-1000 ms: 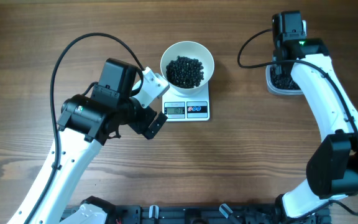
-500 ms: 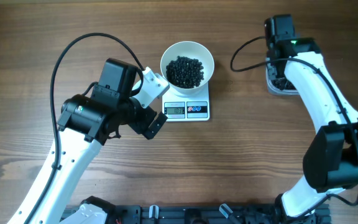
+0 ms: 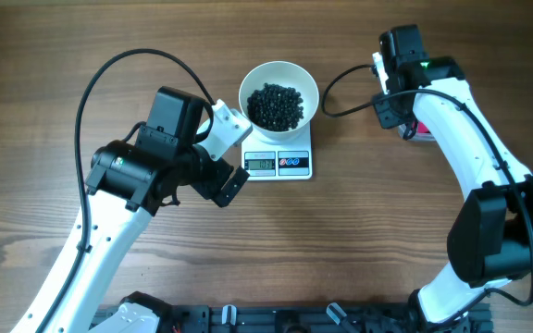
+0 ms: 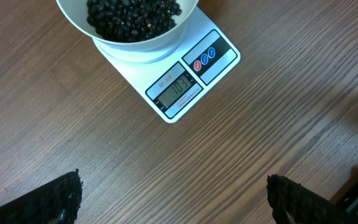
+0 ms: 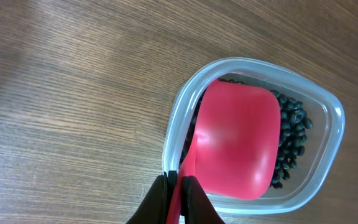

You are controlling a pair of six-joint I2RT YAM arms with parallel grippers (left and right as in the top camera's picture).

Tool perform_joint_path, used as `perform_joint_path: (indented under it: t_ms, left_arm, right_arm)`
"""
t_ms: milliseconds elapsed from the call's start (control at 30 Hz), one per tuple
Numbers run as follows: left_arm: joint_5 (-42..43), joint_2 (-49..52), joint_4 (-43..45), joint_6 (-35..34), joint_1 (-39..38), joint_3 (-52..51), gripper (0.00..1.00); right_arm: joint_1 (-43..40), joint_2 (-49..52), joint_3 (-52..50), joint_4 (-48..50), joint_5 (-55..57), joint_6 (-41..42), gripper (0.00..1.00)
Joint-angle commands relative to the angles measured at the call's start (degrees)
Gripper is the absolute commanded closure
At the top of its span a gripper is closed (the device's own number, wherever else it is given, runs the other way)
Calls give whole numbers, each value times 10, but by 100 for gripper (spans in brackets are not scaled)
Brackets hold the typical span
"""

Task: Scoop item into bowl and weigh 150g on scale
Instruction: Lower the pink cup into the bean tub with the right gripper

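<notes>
Front-left of the scale (image 4: 210, 59), the left claw (image 4: 176, 202) hangs with its rough black fingers (image 4: 61, 199) wide apart and empty, likely kept clear so nothing presses on the platform and skews the reading. On the wood-grain desk (image 4: 260, 137) the scale is a flat white plastic slab with a grey display and round buttons; its digits look short of the target. Centred on it sits the round, glossy white bowl (image 4: 135, 46), heaped with tiny matte black beans (image 4: 132, 15). Well off to the scale's right, the right claw (image 5: 178, 193) is pinched tight on the thin handle of a smooth pink scoop (image 5: 235, 146). The cup overlaps a clear, rounded-rectangular plastic tub (image 5: 334, 124) of more beans, probably for another load; whether it rests inside I cannot tell.
</notes>
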Motion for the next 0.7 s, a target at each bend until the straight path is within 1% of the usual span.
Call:
perform_joint_path:
  t_ms: [0,33,167,333,367,433,500,567,667]
  left_arm:
    - [7,-3,0,12,4,-3,0]
    - [7,-3,0,12,4,-3,0]
    - [7,-3,0,12,4,-3,0]
    - [7,-3,0,12,4,-3,0]
    - [7,-3,0,12,4,-3,0]
    - [7,-3,0,12,4,-3,0]
    - [7,-3,0,12,4,-3,0]
    - [7,-3,0,12,4,-3,0]
    - [7,-3,0,12,4,-3,0]
  right_arm:
    - [1,11,4,-4,66,55,96]
    - [2,8,4,-7,115,67,96]
    - [2,-3,6,2,187,72,96]
    - [2,-5,5,7,196,60,96]
    - [2,-5,5,7,192,54,96]
    - [2,3,5,6,145,14,96]
    - [2,14,5,4,120,12,96]
    - [2,14,5,3,69,-7,96]
    - [0,14,5,-7,-13,-6,96]
